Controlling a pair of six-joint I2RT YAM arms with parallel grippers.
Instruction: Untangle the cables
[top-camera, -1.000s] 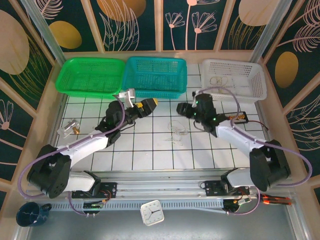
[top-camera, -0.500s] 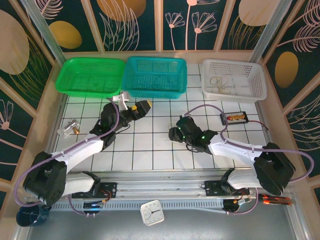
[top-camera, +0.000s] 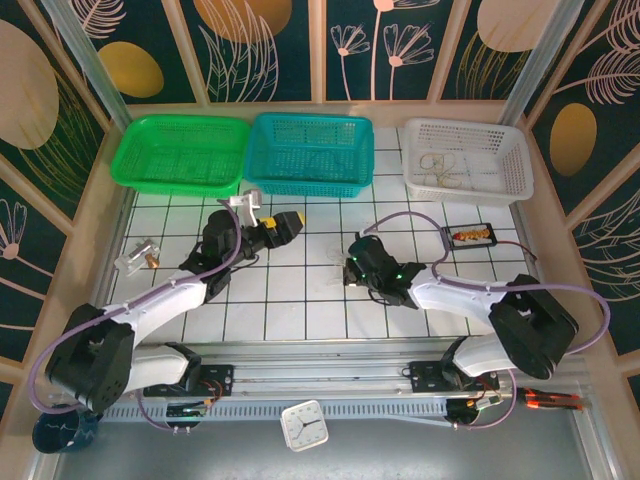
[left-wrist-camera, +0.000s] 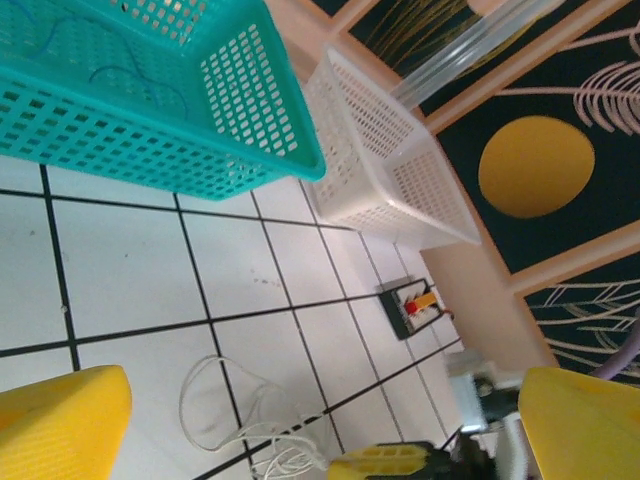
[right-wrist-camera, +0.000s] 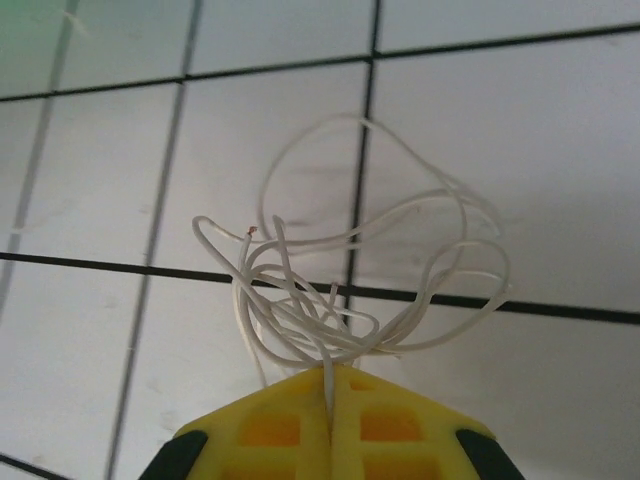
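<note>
White tiles with black grid lines cover the desk (top-camera: 300, 305), which is walled by leaf-patterned panels. The right arm (top-camera: 450, 295) stretches low and leftward across the middle of the desk. Its jaws are pressed together on one strand of the cables (right-wrist-camera: 350, 290), a pale tangle lying on the tiles just ahead of them. The left arm (top-camera: 170, 290) reaches toward the far side, wrist raised near the teal basket (top-camera: 305, 182). Its jaws are spread wide and hold nothing, with the yellow pads (left-wrist-camera: 60, 425) at either edge of its wrist view and the tangle below them. Three baskets line the far edge: green basket (top-camera: 175, 182), teal basket, white basket (top-camera: 465, 190). One black box (top-camera: 470, 235) sits near the white basket, well apart from the tangle on the tiles.
</note>
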